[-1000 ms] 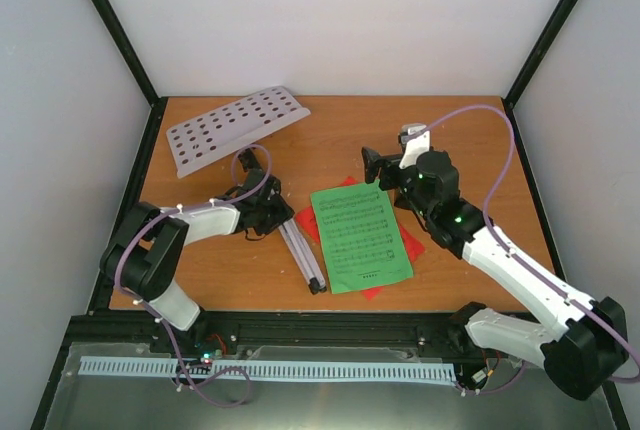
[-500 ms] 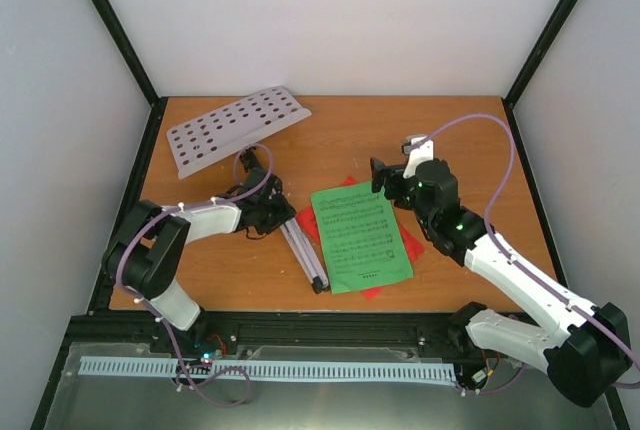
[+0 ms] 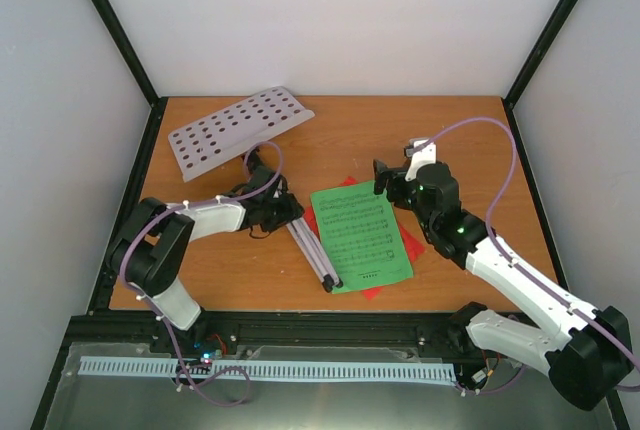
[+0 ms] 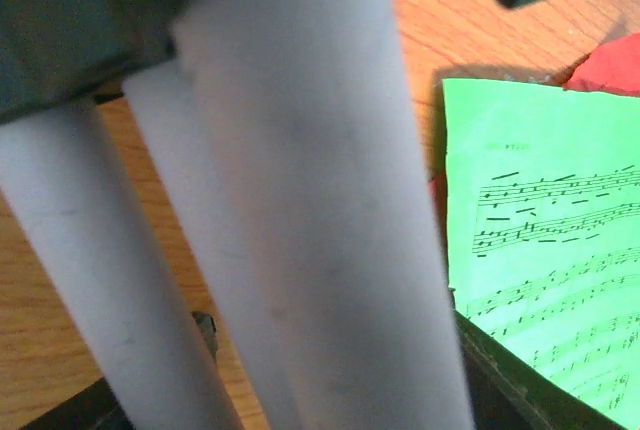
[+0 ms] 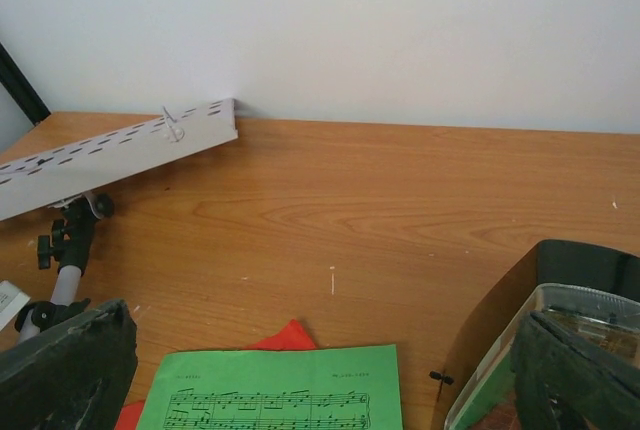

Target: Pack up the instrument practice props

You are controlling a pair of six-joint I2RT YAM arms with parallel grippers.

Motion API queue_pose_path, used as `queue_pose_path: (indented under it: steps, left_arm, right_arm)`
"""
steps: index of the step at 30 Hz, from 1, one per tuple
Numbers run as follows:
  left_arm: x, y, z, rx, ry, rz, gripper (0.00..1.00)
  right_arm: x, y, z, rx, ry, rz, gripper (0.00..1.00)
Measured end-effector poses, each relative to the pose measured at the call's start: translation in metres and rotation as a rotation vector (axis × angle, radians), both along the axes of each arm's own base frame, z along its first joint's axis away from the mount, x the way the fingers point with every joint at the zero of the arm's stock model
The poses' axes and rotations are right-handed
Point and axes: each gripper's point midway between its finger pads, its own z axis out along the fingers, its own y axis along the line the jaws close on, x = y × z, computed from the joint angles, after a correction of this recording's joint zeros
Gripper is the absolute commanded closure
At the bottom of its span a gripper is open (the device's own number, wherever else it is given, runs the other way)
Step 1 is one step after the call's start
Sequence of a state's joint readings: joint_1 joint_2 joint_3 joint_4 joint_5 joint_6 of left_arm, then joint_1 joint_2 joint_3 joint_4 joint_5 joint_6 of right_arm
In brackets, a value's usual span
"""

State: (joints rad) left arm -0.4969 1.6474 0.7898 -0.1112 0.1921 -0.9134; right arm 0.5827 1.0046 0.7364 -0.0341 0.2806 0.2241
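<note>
Top external view: a green sheet [image 3: 360, 235] is seen lying flat on the table [image 3: 460, 125], with a red sheet [image 3: 412, 246] under it, shown only as corners past the green sheet's right, near and far-left edges. The stand [image 3: 225, 138] is laid down left of the green sheet. Its folded legs [image 3: 314, 254] run along that sheet's left edge, with the foot end at the sheet's near-left corner, and its perforated desk [image 3: 255, 118] is tilted farther left and back of the sheet. The left gripper [image 3: 288, 211] is placed at the upper end of the legs, just left of the green sheet's far-left corner. In the left wrist view the three grey tubes are seen between the jaws, but whether they are squeezed or merely straddled cannot be told. The right gripper [image 3: 388, 182] is held at the green sheet's far-right corner with its jaws spread wide and nothing clamped. In the right wrist view its fingers [image 5: 65, 375] are seen far apart over the sheet's far edge, and the metronome [image 5: 578, 312], under its clear cover, is seen right against the finger on the picture's right.
</note>
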Motion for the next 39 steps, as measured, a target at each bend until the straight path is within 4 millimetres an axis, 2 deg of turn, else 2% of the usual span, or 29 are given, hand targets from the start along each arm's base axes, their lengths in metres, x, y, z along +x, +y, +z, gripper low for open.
queue_pose_path:
  steps: [6, 13, 16, 18, 21, 23, 26, 29, 32, 33, 35, 37, 39]
  left_arm:
    - [0.001, -0.004, 0.001, 0.001, -0.022, -0.037, 0.36]
    - [0.005, -0.008, 0.006, 0.005, -0.07, -0.084, 0.22]
    - [0.01, -0.009, 0.009, 0.01, -0.108, -0.106, 0.2]
    - [0.019, -0.014, 0.02, 0.001, -0.162, -0.119, 0.18]
    - [0.038, -0.023, 0.053, -0.027, -0.277, -0.133, 0.13]
    - [0.041, -0.024, 0.068, -0.033, -0.323, -0.146, 0.08]
    - [0.05, -0.034, 0.104, -0.046, -0.429, -0.208, 0.03]
    - [0.068, -0.046, 0.156, -0.05, -0.563, -0.285, 0.01]
    - [0.086, -0.051, 0.223, -0.072, -0.734, -0.354, 0.0]
    - [0.091, -0.044, 0.243, -0.078, -0.781, -0.359, 0.01]
    - [0.101, -0.014, 0.275, -0.073, -0.857, -0.324, 0.0]
    - [0.113, 0.049, 0.299, -0.039, -0.912, -0.217, 0.0]
    - [0.119, 0.118, 0.312, 0.011, -0.945, -0.079, 0.0]
  right_arm:
    - [-0.001, -0.001, 0.001, 0.002, -0.004, -0.003, 0.0]
    - [-0.005, 0.002, 0.008, -0.009, -0.025, 0.035, 0.0]
    - [-0.006, 0.007, 0.015, -0.02, -0.041, 0.068, 0.0]
    - [-0.006, 0.009, 0.025, -0.024, -0.055, 0.082, 0.0]
    - [-0.006, 0.012, 0.043, -0.022, -0.087, 0.103, 0.0]
    - [-0.006, 0.014, 0.055, -0.023, -0.106, 0.117, 0.0]
    - [-0.005, 0.02, 0.073, -0.026, -0.117, 0.142, 0.0]
    - [0.002, 0.023, 0.097, -0.02, -0.111, 0.163, 0.0]
    - [0.019, 0.012, 0.129, 0.021, -0.107, 0.143, 0.0]
    - [0.026, 0.001, 0.138, 0.039, -0.11, 0.121, 0.0]
    - [0.036, -0.027, 0.148, 0.064, -0.107, 0.068, 0.0]
    - [0.045, -0.067, 0.149, 0.087, -0.093, -0.012, 0.0]
    - [0.051, -0.112, 0.143, 0.109, -0.07, -0.111, 0.0]
